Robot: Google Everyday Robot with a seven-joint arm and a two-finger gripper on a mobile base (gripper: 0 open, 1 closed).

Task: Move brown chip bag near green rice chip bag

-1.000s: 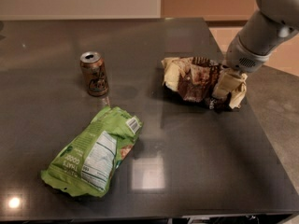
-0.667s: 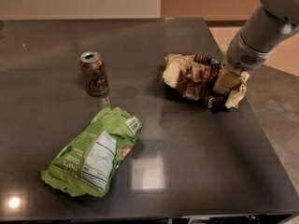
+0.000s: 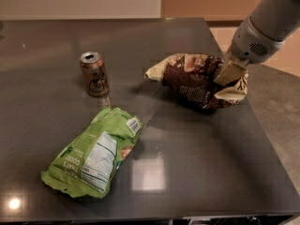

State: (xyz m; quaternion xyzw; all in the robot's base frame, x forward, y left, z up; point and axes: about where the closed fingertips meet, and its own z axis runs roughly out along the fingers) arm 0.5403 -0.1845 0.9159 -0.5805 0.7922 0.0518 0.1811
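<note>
The brown chip bag [image 3: 190,76], crumpled dark brown and cream, is at the right middle of the dark table [image 3: 197,172]. It is tilted, with its right end raised. My gripper [image 3: 228,74] comes in from the upper right and is shut on the bag's right end. The green rice chip bag [image 3: 93,153] lies flat at the front left with its nutrition panel and barcode facing up. The two bags are well apart, with the brown bag up and to the right of the green one.
A small brown soda can [image 3: 94,74] stands upright at the left, behind the green bag and left of the brown bag. The table's right edge [image 3: 262,135] runs close below my arm. Bright light reflections lie on the table's front.
The brown bag, held in my gripper, has shifted a little to the left and its left end has swung out towards the can. The green bag and the can have not moved.
</note>
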